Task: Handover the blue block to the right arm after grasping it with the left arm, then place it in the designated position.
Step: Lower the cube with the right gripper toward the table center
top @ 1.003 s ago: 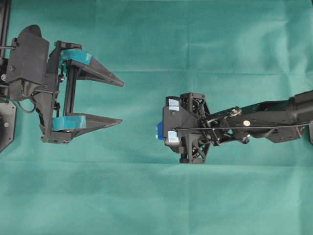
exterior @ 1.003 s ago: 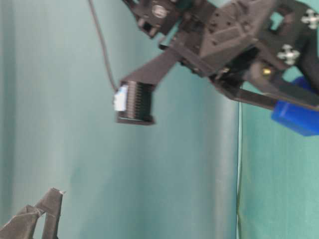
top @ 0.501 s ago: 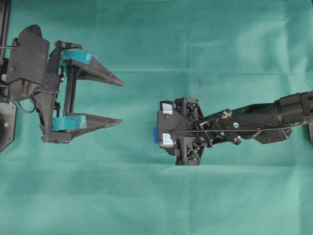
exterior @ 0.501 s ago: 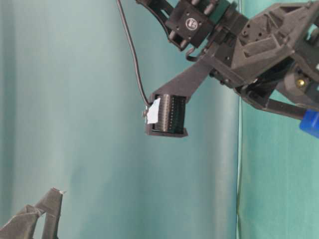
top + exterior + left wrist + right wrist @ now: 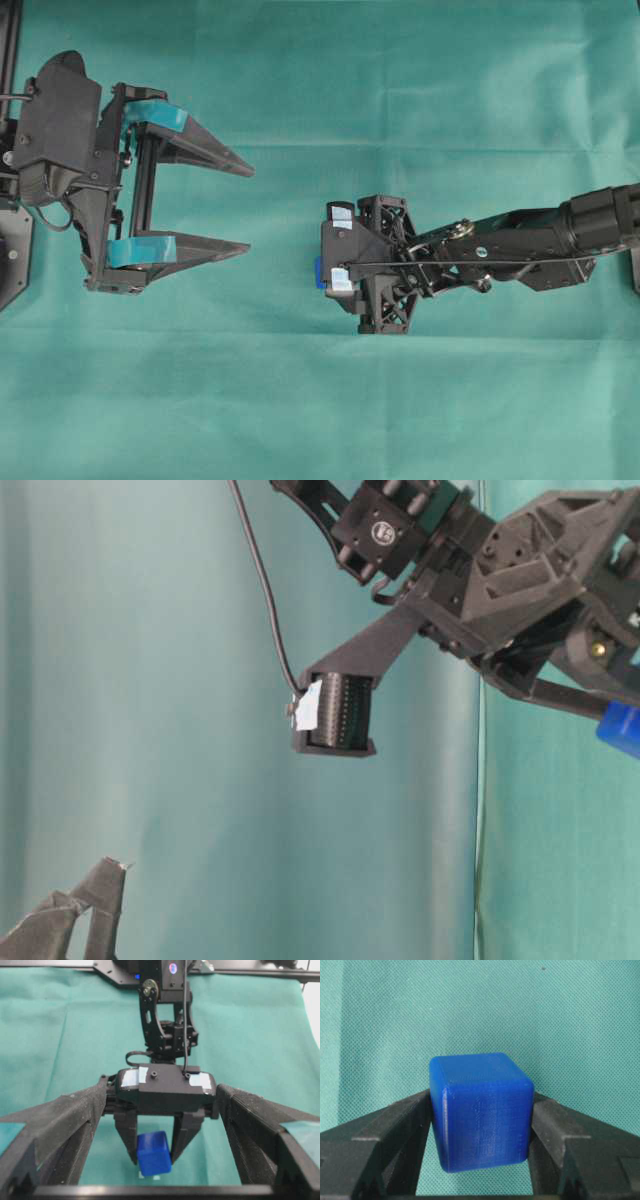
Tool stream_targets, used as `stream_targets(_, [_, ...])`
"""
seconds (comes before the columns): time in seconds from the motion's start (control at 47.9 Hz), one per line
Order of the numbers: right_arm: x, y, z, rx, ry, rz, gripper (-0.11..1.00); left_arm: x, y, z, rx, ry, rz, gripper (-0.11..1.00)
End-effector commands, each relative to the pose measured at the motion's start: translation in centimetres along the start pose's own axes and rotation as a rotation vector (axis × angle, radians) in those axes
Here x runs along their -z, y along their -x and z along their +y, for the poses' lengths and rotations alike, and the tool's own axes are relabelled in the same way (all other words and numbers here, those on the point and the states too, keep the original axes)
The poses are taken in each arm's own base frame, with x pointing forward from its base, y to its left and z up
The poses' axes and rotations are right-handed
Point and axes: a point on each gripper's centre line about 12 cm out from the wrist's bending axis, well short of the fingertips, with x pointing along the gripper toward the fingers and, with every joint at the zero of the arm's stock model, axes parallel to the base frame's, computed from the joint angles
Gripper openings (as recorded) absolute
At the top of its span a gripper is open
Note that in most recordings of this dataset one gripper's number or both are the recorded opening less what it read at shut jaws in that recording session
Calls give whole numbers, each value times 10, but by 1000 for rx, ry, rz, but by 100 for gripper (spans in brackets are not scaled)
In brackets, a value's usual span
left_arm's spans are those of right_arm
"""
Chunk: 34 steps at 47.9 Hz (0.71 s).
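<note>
The blue block (image 5: 480, 1110) is pinched between the plain black fingers (image 5: 395, 1135) of my right gripper (image 5: 481, 1125), which is shut on it and points down at the cloth. From overhead only a sliver of the block (image 5: 319, 272) shows at the left edge of the right wrist. In the left wrist view the block (image 5: 154, 1153) hangs just above two small white marks of the designated position (image 5: 141, 1175). My left gripper (image 5: 248, 208), with teal-taped fingers, stands wide open and empty at the left, apart from the block.
Green cloth (image 5: 320, 400) covers the whole table. The right arm (image 5: 520, 245) stretches in from the right edge. Its wrist camera (image 5: 335, 712) and cable hang in the table-level view. A black frame (image 5: 10, 40) stands at the far left.
The right arm has shifted slightly left and tipped lower with the block in its grip, and has barely moved in the last half second. The left gripper has stayed still and open.
</note>
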Motion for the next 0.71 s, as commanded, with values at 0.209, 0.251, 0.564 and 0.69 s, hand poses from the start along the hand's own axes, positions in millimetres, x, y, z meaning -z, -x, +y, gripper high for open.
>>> stream_targets(0.209, [-16,7,2,-8,-14,-43,69,-10,3,-1,3,0,-32,100])
stream_targets(0.251, [-16,7,2,-7,-14,-44,80,-10,3,-1,4,-1,-31,100])
stream_targets(0.564, [-21,10,2,-9,-18,-56,94,-10,3,-1,4,-2,-32,100])
stream_targets(0.69, [-21,10,2,-8,-18,-55,94,-10,3,-1,4,-2,-31,100])
